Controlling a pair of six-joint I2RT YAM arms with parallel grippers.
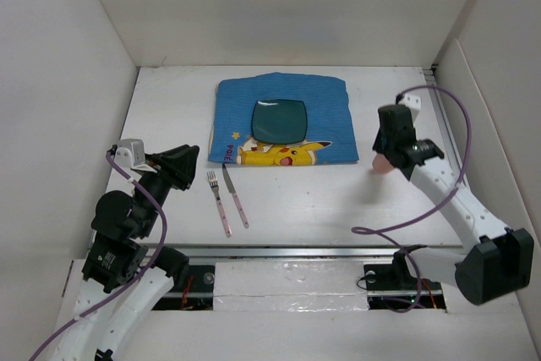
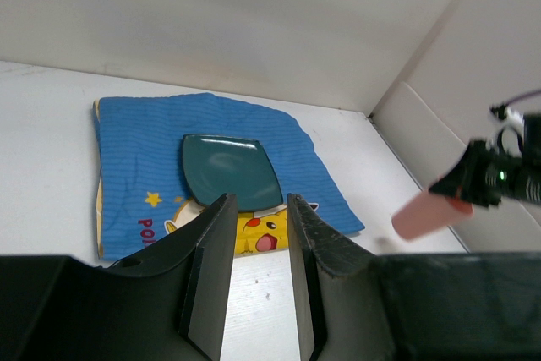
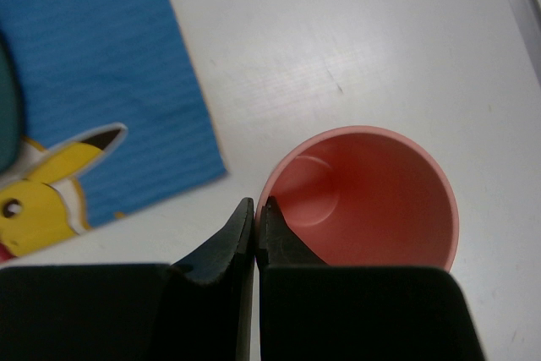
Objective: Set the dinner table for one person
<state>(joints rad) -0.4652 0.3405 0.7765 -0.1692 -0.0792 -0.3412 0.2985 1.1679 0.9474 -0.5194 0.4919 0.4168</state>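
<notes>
On the white dinner table lies a blue cartoon placemat with a dark teal square plate on it. A fork and a knife with pink handles lie in front of the mat's left end. My right gripper is shut on the rim of a pink cup, held above the table right of the mat; the cup also shows in the left wrist view. My left gripper is open and empty, left of the fork, pointing toward the mat.
White panel walls stand at the left, back and right. A metal rail runs along the near edge, with my arm bases below it. A purple cable loops over the right arm.
</notes>
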